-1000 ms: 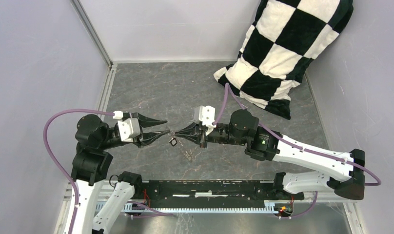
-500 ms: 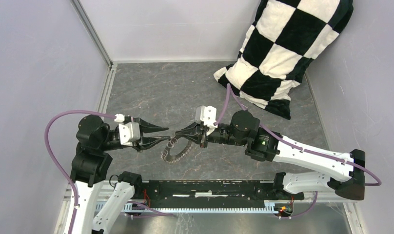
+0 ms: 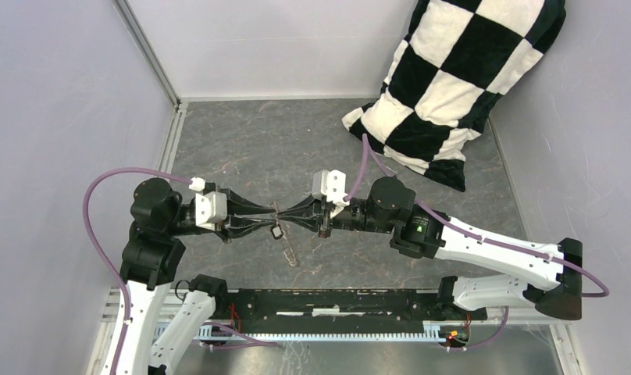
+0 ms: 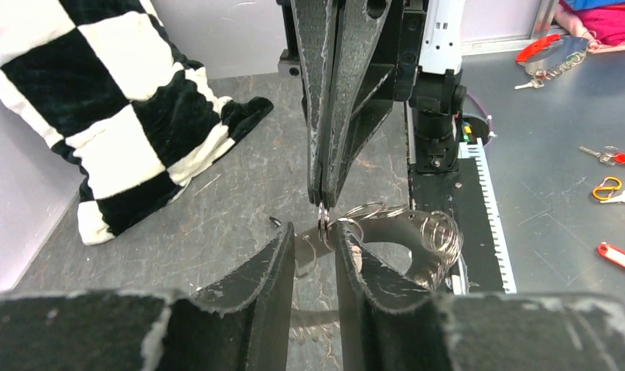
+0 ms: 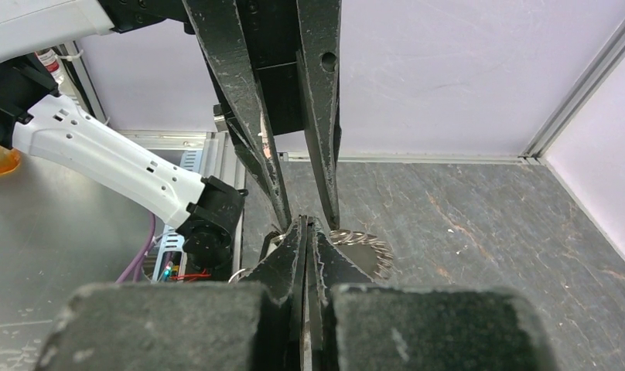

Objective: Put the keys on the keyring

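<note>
Metal keyring hangs edge-on from the pinching right tool, trailing nearward; left tool stands parted.

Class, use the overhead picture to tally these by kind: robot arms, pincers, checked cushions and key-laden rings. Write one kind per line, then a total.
Robot arms: 2 (left arm, right arm)
Pincers: 2 (left pincer, right pincer)
Checked cushion: 1
Keyring: 1
Total: 6
</note>
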`<move>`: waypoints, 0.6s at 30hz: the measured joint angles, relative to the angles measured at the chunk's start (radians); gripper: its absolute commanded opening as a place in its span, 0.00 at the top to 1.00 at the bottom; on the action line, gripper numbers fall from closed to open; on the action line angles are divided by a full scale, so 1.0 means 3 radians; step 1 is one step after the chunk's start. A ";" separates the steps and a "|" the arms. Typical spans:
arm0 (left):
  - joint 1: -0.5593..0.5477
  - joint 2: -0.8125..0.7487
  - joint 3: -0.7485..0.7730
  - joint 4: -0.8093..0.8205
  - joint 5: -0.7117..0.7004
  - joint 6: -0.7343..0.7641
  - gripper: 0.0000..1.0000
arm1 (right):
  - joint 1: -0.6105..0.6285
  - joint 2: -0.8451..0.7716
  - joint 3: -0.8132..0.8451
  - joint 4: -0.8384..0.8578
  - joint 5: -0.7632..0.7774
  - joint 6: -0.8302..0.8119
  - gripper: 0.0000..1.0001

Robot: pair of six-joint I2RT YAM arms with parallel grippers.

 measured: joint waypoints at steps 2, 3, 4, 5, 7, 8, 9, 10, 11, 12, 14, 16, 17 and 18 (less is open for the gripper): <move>0.0000 0.0000 -0.0008 0.0043 0.0029 -0.0022 0.74 | 0.0000 0.0010 0.0000 0.0006 -0.0020 0.0009 1.00; 0.0000 0.0000 -0.0010 0.0062 0.0048 -0.0029 0.77 | 0.0000 0.0018 0.0000 0.0010 -0.0025 0.0013 1.00; 0.0000 0.0000 -0.0011 0.0074 0.0076 -0.0041 0.80 | -0.0001 0.0022 0.0000 0.0013 -0.0032 0.0015 1.00; 0.0000 0.0000 -0.0011 0.0078 0.0093 -0.0050 0.84 | -0.0001 0.0025 -0.0001 0.0017 -0.0036 0.0020 1.00; 0.0000 0.0000 -0.0011 0.0075 0.0120 -0.0060 0.92 | 0.0000 0.0027 -0.0001 0.0022 -0.0038 0.0024 1.00; 0.0000 0.0000 -0.0013 0.0070 0.0136 -0.0058 0.96 | 0.0000 0.0025 -0.0003 0.0025 -0.0041 0.0033 1.00; 0.0000 0.0000 -0.0013 0.0061 0.0144 -0.0060 0.98 | 0.0000 0.0025 -0.0003 0.0025 -0.0047 0.0041 1.00; 0.0001 0.0000 -0.0013 0.0051 0.0154 -0.0056 0.98 | 0.0000 0.0025 -0.0003 0.0025 -0.0048 0.0046 1.00; 0.0001 0.0000 -0.0013 0.0036 0.0161 -0.0053 0.98 | 0.0000 0.0025 -0.0005 0.0025 -0.0050 0.0047 1.00; 0.0001 0.0000 -0.0013 0.0015 0.0168 -0.0034 0.98 | 0.0000 0.0025 -0.0009 0.0023 -0.0050 0.0047 0.97; 0.0001 0.0000 -0.0013 -0.0032 0.0168 0.0003 0.98 | 0.0000 0.0025 -0.0011 0.0006 -0.0050 0.0050 0.84; 0.0001 0.0000 -0.0013 -0.0097 0.0167 0.0051 0.98 | 0.0000 0.0025 -0.0005 -0.0043 -0.0047 0.0041 0.68; 0.0001 0.0000 -0.0013 -0.0144 0.0165 0.0086 0.98 | -0.0005 0.0025 0.0014 -0.0100 -0.0046 0.0033 0.63; 0.0001 0.0000 -0.0011 -0.0203 0.0163 0.0136 0.98 | -0.0008 0.0025 0.0050 -0.0177 -0.0045 0.0010 0.57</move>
